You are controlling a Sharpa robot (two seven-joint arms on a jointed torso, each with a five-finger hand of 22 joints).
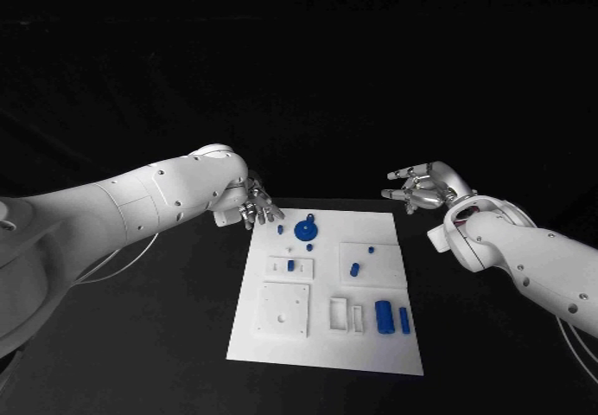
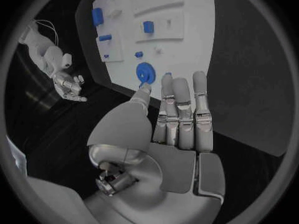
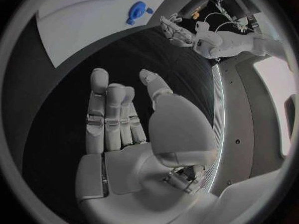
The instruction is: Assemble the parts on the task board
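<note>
The black table (image 1: 149, 346) carried the white task board (image 1: 327, 346) in its middle, the board running lengthwise away from the robot. The left arm (image 1: 124, 207) came in over the table's left side, and the right arm (image 1: 536, 268) over its right side.

The left hand (image 1: 253, 207) hung at the board's far left corner, its fingers (image 2: 181, 109) straight and side by side, holding nothing. In the left wrist view its fingertips reached over the board's edge. The right hand (image 1: 423, 186) hovered past the board's far right corner, over bare table, apart from the board. Its fingers (image 3: 109, 109) were extended and loosely spread, with nothing between them.

Raised white plates sat on the board: a square plate (image 1: 284, 309) at near left and another (image 1: 372, 264) at right.

Of the blue parts, the round disc (image 1: 305, 231) lay near the far end, close to the left hand, just beyond its fingertips. Two upright blocks (image 1: 385, 316) stood near the board's near right, well apart from both hands. A small piece (image 1: 292, 266) sat on the middle left plate, and a small peg (image 1: 355, 269) sat on the right plate.
</note>
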